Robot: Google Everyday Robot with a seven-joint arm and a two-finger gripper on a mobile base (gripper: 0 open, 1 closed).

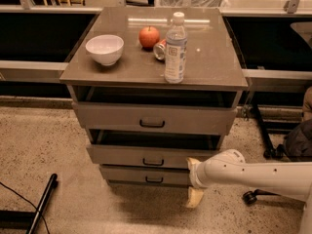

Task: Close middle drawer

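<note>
The middle drawer (153, 156) is the second of three in a grey-beige cabinet. Its low flat front with a small dark handle sticks out only a little past the lowest drawer (146, 175). A dark gap shows above it. My gripper (194, 179) is at the right end of the middle drawer's front, against the cabinet's lower right corner. My white arm (253, 173) reaches in from the right. The gripper looks open and holds nothing; one pale finger (195, 198) points down toward the floor.
The taller top drawer (152, 119) stands slightly out. On the cabinet top (214, 57) are a white bowl (104, 48), a red apple (149, 36), a water bottle (175, 48) and a can (160, 49) lying behind it. A black pole (43, 204) lies on the floor at left. Chair wheels (249, 197) are at right.
</note>
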